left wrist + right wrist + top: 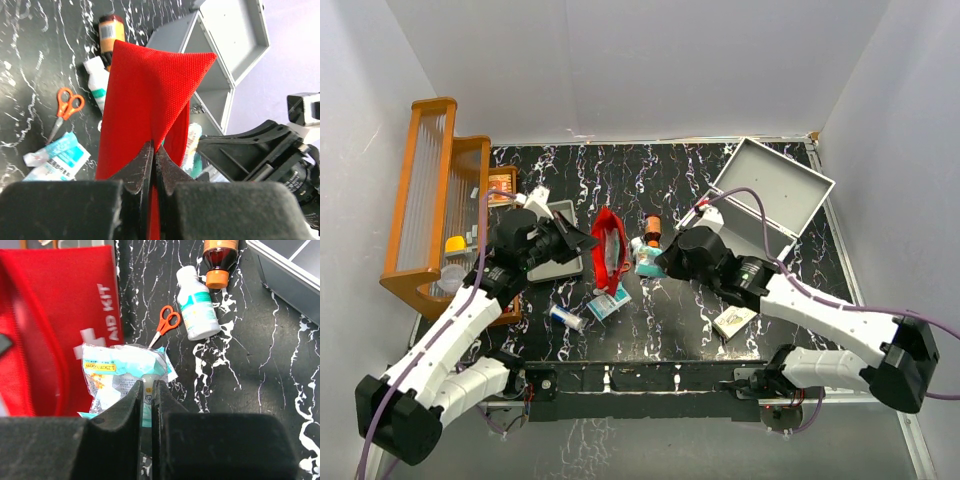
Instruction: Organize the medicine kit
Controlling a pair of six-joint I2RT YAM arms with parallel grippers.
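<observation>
Left end effector (154, 152) clamped on the red pouch (150, 90), right end effector (146, 390) on a plastic packet (120, 372): I'd hold the mouth wide, slide in slow.

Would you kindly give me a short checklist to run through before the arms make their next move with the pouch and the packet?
1. The left gripper is shut on the red pouch fabric: ok.
2. The right gripper is shut on the clear packet: ok.
3. The medicine kit has its lid open: ok.
4. Pouch mouth wide enough for the packet: cannot tell.
5. The scissors and white bottle are put away: not ok, both lie loose on the table.
</observation>
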